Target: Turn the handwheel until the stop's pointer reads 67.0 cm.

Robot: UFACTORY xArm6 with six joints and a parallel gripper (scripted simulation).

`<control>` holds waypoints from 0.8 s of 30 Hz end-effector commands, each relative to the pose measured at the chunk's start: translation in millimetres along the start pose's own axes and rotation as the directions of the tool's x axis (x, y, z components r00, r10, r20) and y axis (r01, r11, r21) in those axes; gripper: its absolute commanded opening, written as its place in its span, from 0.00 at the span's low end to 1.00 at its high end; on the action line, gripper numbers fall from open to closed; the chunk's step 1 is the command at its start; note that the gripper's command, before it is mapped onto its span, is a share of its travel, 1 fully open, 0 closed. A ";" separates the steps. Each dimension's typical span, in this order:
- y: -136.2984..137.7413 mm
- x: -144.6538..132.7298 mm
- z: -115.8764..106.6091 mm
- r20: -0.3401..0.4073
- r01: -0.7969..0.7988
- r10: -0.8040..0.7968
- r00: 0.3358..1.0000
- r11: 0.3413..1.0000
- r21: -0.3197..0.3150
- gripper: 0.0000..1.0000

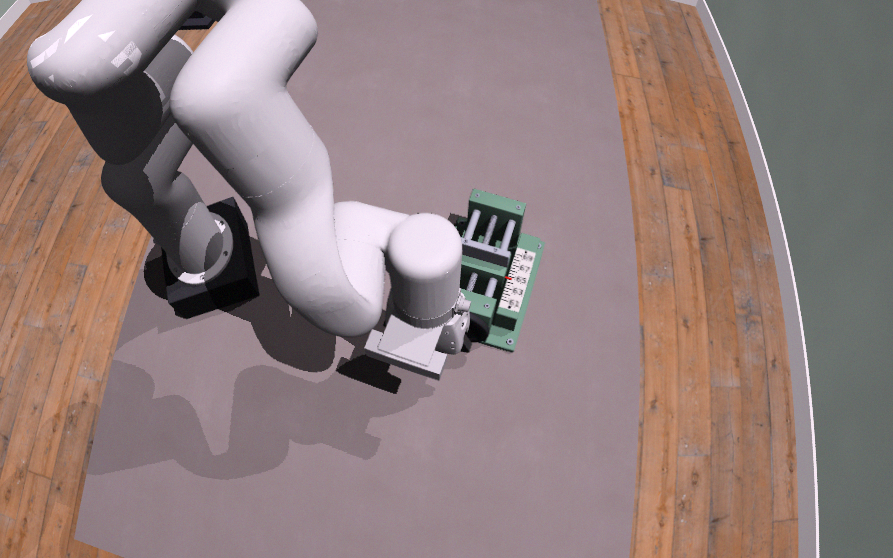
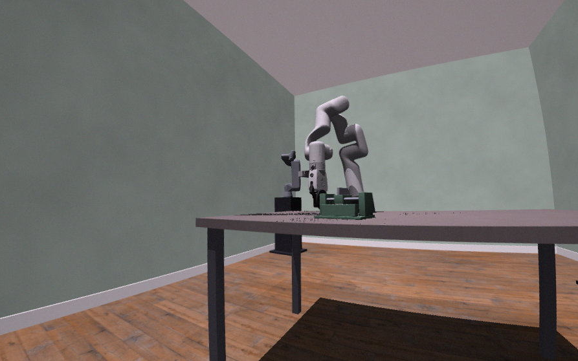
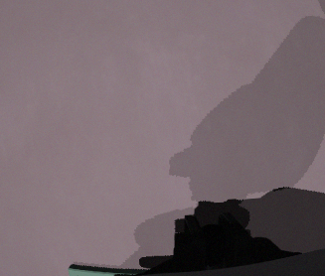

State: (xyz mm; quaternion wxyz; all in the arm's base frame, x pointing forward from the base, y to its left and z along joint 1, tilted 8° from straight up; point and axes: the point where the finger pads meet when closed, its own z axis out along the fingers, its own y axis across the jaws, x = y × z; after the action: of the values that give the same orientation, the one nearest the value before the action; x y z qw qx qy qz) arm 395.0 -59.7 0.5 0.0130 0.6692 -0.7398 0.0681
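Gripper (image 1: 464, 331), a grey two-finger unit on the white six-joint arm (image 1: 255, 138), points down at the near end of the green metal slide fixture (image 1: 529, 291) and is clenched on something; by its position that is the dark handwheel (image 3: 210, 232), though the fingers themselves are hidden under the wrist in the top view. In the wrist view the handwheel shows only as a black knobbly shape just above the gripper's dark body, with a thin green edge of the fixture at the lower left.

Fixture stands on the dull mauve table top (image 1: 435, 451), right of the arm's black square base block (image 1: 244, 281) and well apart from it. Grey parallel rods (image 1: 489, 229) run along the fixture's length, and a grey stop block (image 1: 485, 253) sits across them, nearer the far end than the near end.

White ruler strip (image 1: 517, 281) lies along the fixture's right side, marked 61 at its near end up to 69 at its far end. Small red pointer (image 1: 508, 278) at the strip's left edge stands about level with the 65 mark; a finer reading cannot be made.

In the exterior view the arm arches over the fixture, the wrist vertical. Wooden plank floor (image 1: 706, 277) surrounds the table.
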 end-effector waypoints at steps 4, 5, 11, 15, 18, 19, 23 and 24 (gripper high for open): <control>-4.3 0.0 5.9 0.000 0.000 0.000 1.000 1.000 0.001 0.06; -5.6 0.0 7.4 0.000 0.000 0.000 1.000 1.000 0.001 0.06; -16.3 0.0 14.8 0.000 0.000 0.000 1.000 1.000 0.001 0.06; -24.7 0.1 17.3 0.000 0.000 0.000 1.000 1.000 0.001 0.06; -29.1 0.1 17.6 0.000 0.000 0.000 1.000 1.000 0.001 0.06; -29.1 0.1 17.6 0.000 0.000 0.000 1.000 1.000 0.001 0.06; -38.2 0.1 16.4 0.000 0.000 0.000 1.000 1.000 0.001 0.06; -40.5 0.1 15.7 0.000 0.000 0.000 1.000 1.000 0.001 0.06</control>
State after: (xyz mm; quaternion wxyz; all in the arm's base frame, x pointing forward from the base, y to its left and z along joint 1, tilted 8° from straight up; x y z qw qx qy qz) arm 429.9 -65.0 -14.3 0.0151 0.6693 -0.7398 0.0666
